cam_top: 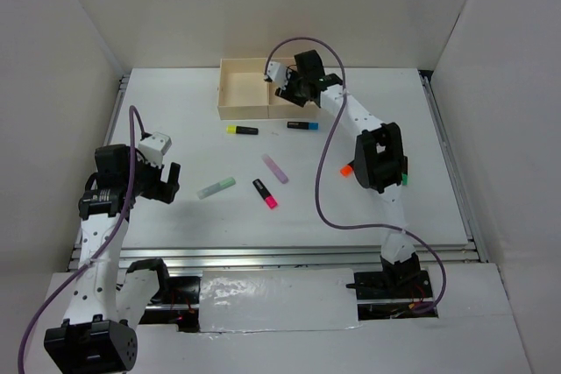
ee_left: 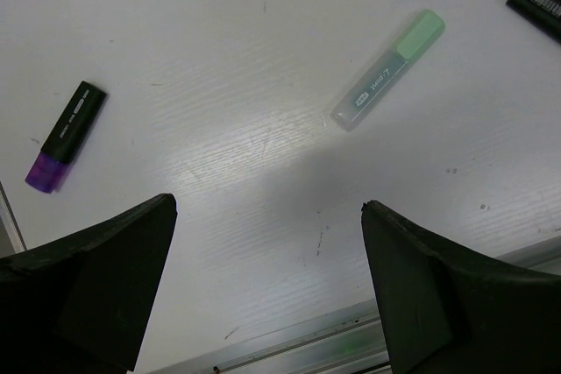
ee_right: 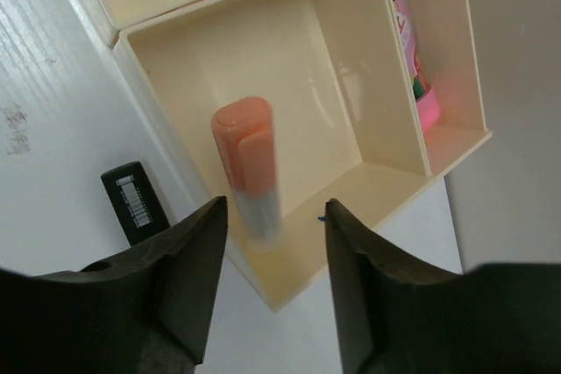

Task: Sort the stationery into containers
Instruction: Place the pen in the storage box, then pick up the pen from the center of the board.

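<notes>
Fingers [ee_right: 175, 286] on the right stand spread, the orange-capped highlighter [ee_right: 245, 151] between them above a tray [ee_right: 342, 50] compartment

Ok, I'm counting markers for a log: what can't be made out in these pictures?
Top view: right gripper hides part of the tray; right arm covers most of an orange-tipped marker and a green-tipped marker.
Left wrist: black marker cut by the frame edge.
Right wrist: lower end of the orange highlighter blurred.
</notes>
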### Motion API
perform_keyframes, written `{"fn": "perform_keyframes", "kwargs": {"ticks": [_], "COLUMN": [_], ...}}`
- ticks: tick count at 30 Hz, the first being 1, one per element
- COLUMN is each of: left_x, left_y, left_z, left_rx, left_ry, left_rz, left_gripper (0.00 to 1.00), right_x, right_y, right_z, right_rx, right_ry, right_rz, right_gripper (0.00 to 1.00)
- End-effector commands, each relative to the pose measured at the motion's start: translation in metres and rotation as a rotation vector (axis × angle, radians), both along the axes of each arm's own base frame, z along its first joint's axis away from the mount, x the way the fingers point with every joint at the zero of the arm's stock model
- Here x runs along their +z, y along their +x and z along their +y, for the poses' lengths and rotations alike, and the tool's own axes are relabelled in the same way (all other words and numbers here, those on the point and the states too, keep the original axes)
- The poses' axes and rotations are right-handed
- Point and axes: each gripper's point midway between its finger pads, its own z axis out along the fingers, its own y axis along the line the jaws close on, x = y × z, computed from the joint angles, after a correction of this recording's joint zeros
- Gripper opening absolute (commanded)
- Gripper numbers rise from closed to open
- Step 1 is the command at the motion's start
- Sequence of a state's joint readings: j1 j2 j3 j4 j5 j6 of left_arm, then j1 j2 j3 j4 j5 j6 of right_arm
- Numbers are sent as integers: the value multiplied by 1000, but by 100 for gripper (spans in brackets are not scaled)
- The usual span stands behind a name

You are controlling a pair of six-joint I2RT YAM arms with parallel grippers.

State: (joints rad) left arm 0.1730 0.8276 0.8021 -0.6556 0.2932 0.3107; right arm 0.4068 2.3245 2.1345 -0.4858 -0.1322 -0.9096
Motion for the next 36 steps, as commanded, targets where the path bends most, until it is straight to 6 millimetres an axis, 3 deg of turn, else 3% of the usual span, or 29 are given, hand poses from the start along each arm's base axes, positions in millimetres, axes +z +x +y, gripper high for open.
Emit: {"fn": "perform_keyframes", "kwargs": {"ticks": [1,2,3,4,8,9,11,12,15,19,20,21,23,24,25,26,31,36], "left_x": [10,10,9,8,0,-10,-15,-27,-40,-63,-73,-77,-90,-93,-94,-103,-120,-136], "left_y": [4,4,4,3,-1,1,4,3,14,27,29,33,39,42,50,52,66,72], "left_z": [-1,-1,-3,-6,-26,-35,-39,-47,-58,-73,-79,-84,-89,-91,-94,-95,-102,-103], "left_rx": [-2,0,-10,-40,-203,-251,-301,-345,-383,-415,-433,-438,-435,-428,-425,-427,-440,-447], "left_ry": [-3,-4,-6,-8,-20,-20,19,24,86,129,135,135,160,165,174,189,207,261], "left_rz": [-38,-37,-36,-33,33,91,145,211,250,329,368,374,404,408,388,407,433,454], "left_gripper": [99,99,99,99,99,99,99,99,99,87,85,83,82,82,82,82,80,59], "right_x": [45,47,62,60,88,103,112,123,131,119,125,111,114,98,102,89,80,74], "right_y": [16,12,6,-2,-33,-44,-60,-71,-100,-134,-145,-156,-168,-178,-184,-194,-224,-245], "right_z": [7,11,11,12,12,11,6,0,-21,-66,-72,-81,-106,-114,-127,-132,-154,-155], "right_rx": [-2,2,9,25,46,36,23,12,-56,-196,-202,-233,-291,-313,-340,-350,-396,-397], "right_ry": [46,54,68,74,115,146,185,209,291,382,412,414,455,457,473,474,517,544], "right_rz": [-125,-121,-132,-102,-71,-66,-22,-11,80,255,273,335,355,399,391,425,469,520], "right_gripper": [56,62,64,65,66,67,66,67,67,68,69,74,76,81,81,82,81,81]}}
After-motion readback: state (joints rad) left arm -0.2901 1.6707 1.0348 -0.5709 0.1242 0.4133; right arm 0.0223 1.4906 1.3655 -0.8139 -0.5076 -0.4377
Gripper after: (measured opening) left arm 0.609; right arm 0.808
